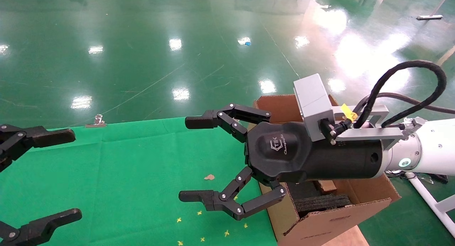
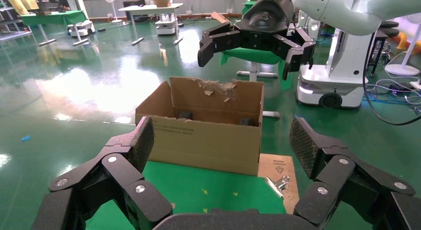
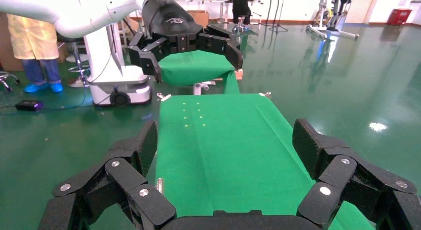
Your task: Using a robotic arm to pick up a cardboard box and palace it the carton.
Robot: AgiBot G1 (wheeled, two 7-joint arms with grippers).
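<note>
The right gripper (image 1: 193,160) fills the middle of the head view, closest to the lens, on the end of the robotic arm (image 1: 423,151) that reaches in from the right edge. Its fingers are spread wide and hold nothing, hanging above the green cloth (image 1: 135,175) of the table. The black wrist and grey camera block (image 1: 312,102) cover much of the carton (image 1: 330,221) behind them, so only part of its back flap, its near wall and a strip of black foam (image 1: 321,203) inside can be seen.

The left gripper (image 1: 35,178) shows only as two black fingers at the left edge of the head view, far apart and empty; the rest of it is cut off.

From the left wrist view the carton (image 2: 206,135) stands at the table's far end with its torn back flap raised, the right gripper (image 2: 255,43) hovering above it. Its interior is mostly hidden by the front wall.

The small cardboard box cannot be made out in any view; whether it lies inside the carton is not visible.

A metal clip (image 1: 96,121) sits at the cloth's far edge.
</note>
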